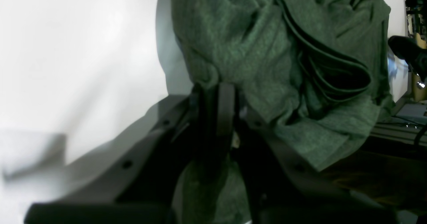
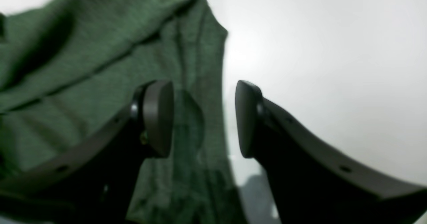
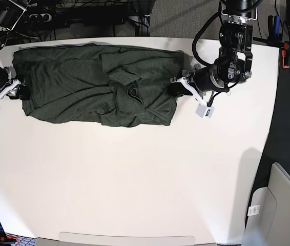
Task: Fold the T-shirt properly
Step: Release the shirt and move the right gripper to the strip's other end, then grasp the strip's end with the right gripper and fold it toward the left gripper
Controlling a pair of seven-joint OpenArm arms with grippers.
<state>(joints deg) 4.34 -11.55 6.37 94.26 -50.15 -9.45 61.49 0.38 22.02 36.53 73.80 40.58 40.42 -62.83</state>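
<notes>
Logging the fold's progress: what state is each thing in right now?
Dark olive-green knit T-shirt: spread lengthwise on the white table, bunched and creased near the collar, not yet neatly folded.
Left claw: shut on the T-shirt's edge.
Right claw: open, straddling the shirt's opposite edge.

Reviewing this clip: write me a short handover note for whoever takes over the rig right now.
Left gripper: shut on the T-shirt, pinching a bunched bit of fabric at the shirt's edge on the base view's right side.
Right gripper: open, straddling the shirt's opposite edge, nothing pinched yet.
Shirt: lies lengthwise across the far part of the white table, partly gathered, with a sleeve and collar area piled loosely in the middle.
Done: some fabric has been folded inward, untidily.
Left: close the right gripper on its edge, smooth the wrinkled middle, then complete the folds into a neat rectangle.
</notes>
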